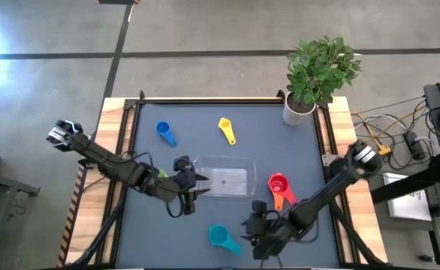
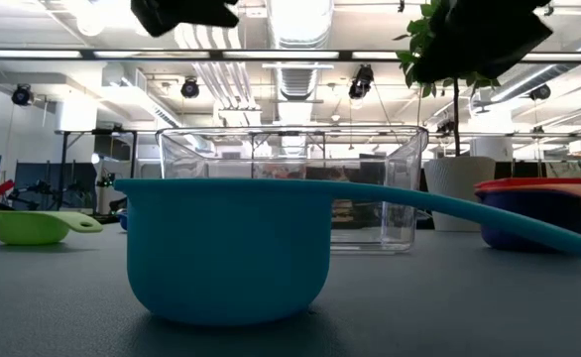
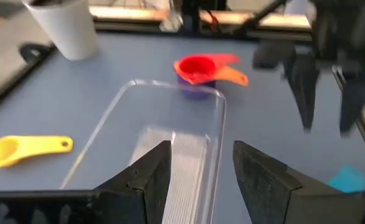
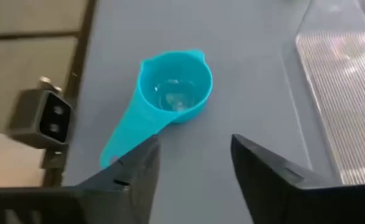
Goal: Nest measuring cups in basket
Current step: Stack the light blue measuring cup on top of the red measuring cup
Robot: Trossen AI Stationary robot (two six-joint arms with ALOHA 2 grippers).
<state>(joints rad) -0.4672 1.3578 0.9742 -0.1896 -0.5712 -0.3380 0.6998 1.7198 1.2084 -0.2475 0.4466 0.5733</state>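
The clear basket (image 1: 224,180) lies at the table's middle, with no cup in it. My left gripper (image 1: 197,184) is open over the basket's left end (image 3: 170,155). My right gripper (image 1: 254,232) is open just right of the teal cup (image 1: 221,237), which rests on its base near the table's near edge (image 4: 173,93). The cup's handle (image 4: 123,146) runs toward one of that gripper's fingers. The red cup (image 1: 278,184) sits nested on an orange and a purple one (image 3: 198,92), right of the basket. The blue cup (image 1: 165,133) and yellow cup (image 1: 227,129) lie toward the far edge. The green cup (image 2: 33,226) lies by my left arm.
A white pot (image 1: 298,112) with a green plant (image 1: 321,67) stands at the far right corner. A raised rim (image 1: 130,135) frames the table. Bare grey surface shows between the basket and the teal cup, and at the near left.
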